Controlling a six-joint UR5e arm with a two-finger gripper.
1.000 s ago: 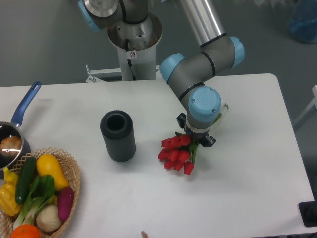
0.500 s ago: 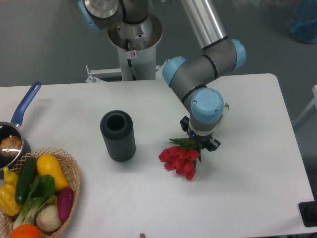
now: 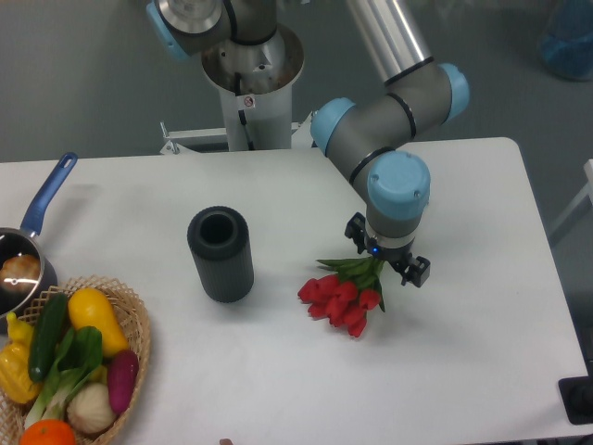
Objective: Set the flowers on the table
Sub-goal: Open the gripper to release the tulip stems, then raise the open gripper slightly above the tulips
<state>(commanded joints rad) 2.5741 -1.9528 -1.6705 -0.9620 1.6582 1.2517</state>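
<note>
I see the bunch of red tulip buds on short green stems [image 3: 343,295] lying on the large white matte counter [image 3: 463,371], a little right of centre, buds fanned toward seven o'clock and stems pointing up toward one o'clock. My black two-finger gripper [image 3: 387,260] sits right at the stem end, at about two o'clock from the buds. The jaws look spread, one black tip showing on each side of the leaves, though from this angle I can't be sure whether they touch the stems. The dark grey upright cylinder with an open top [image 3: 220,253] stands at nine o'clock from the flowers, well apart. A wicker basket of colourful vegetables [image 3: 74,366] fills the counter's lower-left corner, with a blue-handled saucepan [image 3: 28,246] just above it.
</note>
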